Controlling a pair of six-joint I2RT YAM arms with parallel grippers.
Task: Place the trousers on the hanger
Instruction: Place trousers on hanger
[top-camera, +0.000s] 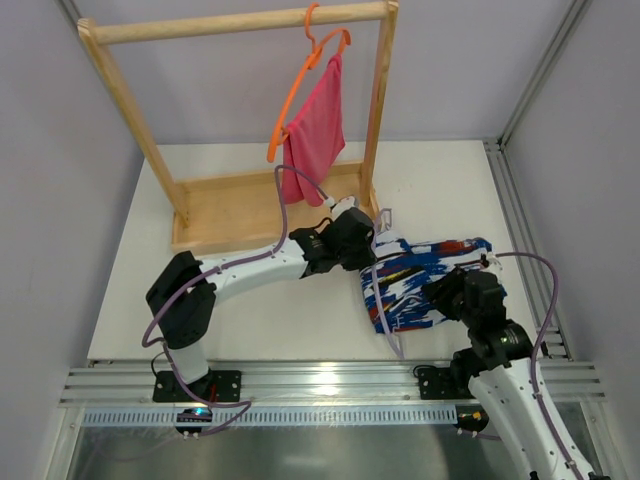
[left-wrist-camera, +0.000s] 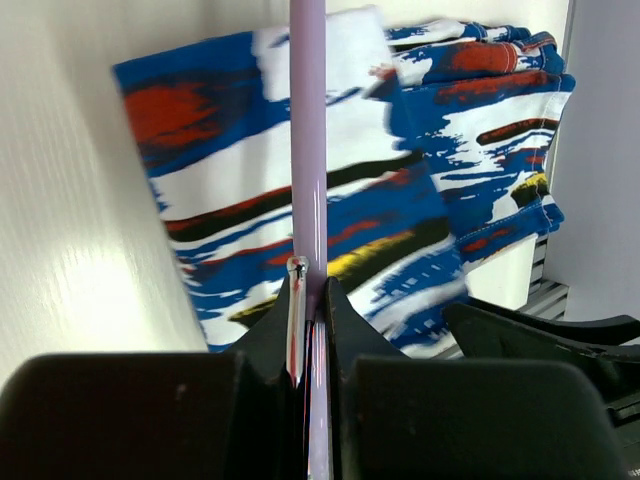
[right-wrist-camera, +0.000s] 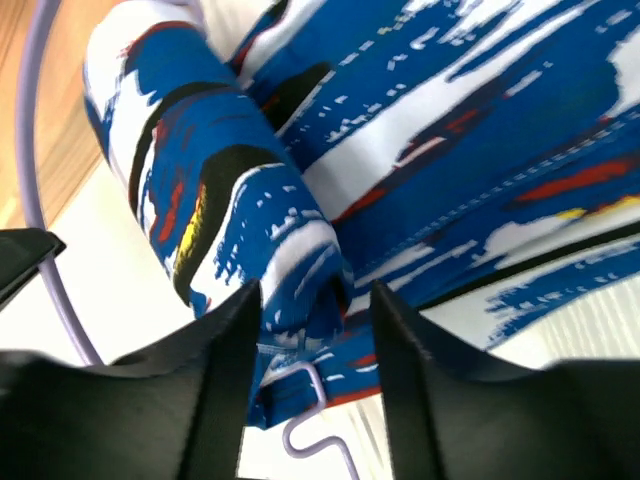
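White tabletop (top-camera: 250, 320), enclosed by pale grey walls, is seen from above, with a light wooden garment rack (top-camera: 240, 208) set at its far side; an orange plastic hanger (top-camera: 300, 90) draped with a plain pink cloth (top-camera: 318, 130) is hung from the rack's top rail. The soft trousers in a blue, white, red and black brushstroke print (top-camera: 410, 270) are laid folded on the table just in front of the rack's right post. The left gripper (top-camera: 362, 245) is held at their far-left edge and the right gripper (top-camera: 440, 293) is set over their near side. A thin pale lilac translucent plastic hanger (top-camera: 377, 303) is held up by the left gripper over the trousers' left side. From the left wrist, the hanger's straight bar (left-wrist-camera: 308, 150) is seen pinched between the pressed-together black fingers (left-wrist-camera: 340, 310), with the trousers (left-wrist-camera: 400, 200) spread on the table beyond it. From the right wrist, the two black fingers (right-wrist-camera: 225, 350) are seen standing apart on either side of a rolled fold of the trousers (right-wrist-camera: 300, 270); whether the fold is squeezed cannot be told.
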